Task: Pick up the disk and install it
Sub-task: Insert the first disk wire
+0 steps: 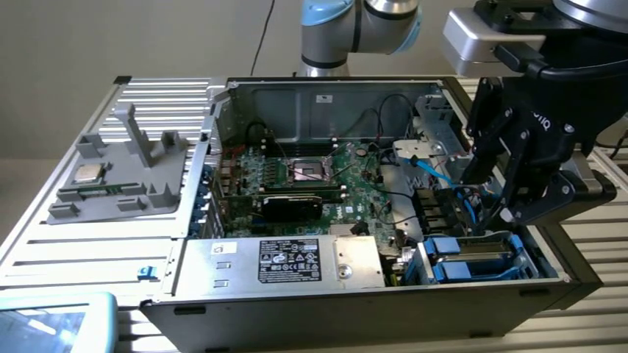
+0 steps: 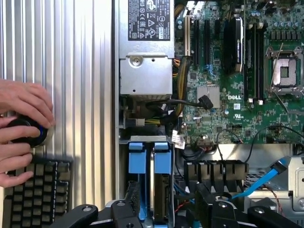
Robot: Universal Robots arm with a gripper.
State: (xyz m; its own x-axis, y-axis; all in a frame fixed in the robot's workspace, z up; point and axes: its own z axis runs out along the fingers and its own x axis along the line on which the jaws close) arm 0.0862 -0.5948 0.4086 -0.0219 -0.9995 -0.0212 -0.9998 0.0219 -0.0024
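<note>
Cables (image 1: 433, 173) are the chief worry: a bright blue one and several thin black ones run loose across the case (image 1: 324, 95) right beside the drive bay. The jaws, spread wide and holding nothing, hang just above that bay on the exterior view's right. A finger dropping slightly off line could hook a cable and drag its plug from the board (image 2: 228, 95). The disk (image 2: 162, 164) stands on edge in the bay in its blue frame, next to the grey power box (image 1: 220, 268). A second blue frame (image 2: 135, 159) sits just beside it, and I cannot tell whether either is fully seated. With the two so close, the jaws could close on both, or on the wrong one, and the plastic tabs would likely flex or slip under an uneven squeeze. A tilted disk may jam against the bay's metal wall. A person's hands (image 2: 23, 102) rest on a knob (image 2: 33, 135) by a keyboard (image 2: 35, 194) on the worktop (image 2: 80, 71), well apart from the jaws.
</note>
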